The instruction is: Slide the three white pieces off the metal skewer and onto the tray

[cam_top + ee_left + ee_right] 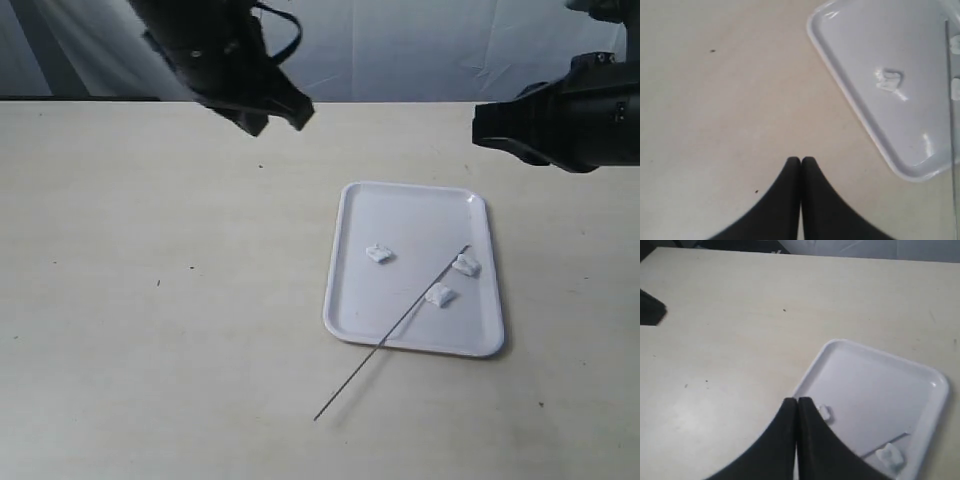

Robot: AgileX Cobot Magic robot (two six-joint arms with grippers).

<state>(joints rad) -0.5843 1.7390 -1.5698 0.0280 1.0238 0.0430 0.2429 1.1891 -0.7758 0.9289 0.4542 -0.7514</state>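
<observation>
Left end effector (801, 161) and right end effector (798, 401) both closed, empty, off the flat white rectangular plastic tray (410, 212).
Three small white lumps (379, 254) lie loose on the tray; the thin grey metal skewer (390, 334) crosses its near rim, one end out on the beige surface (150, 300), which lies open to the left.

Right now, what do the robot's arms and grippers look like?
The left arm and right arm are bulky matte-black housings; a thin black cable loops over the left one. The left gripper and right gripper each have two smooth black fingers tapering to rounded tips. No markings show.
</observation>
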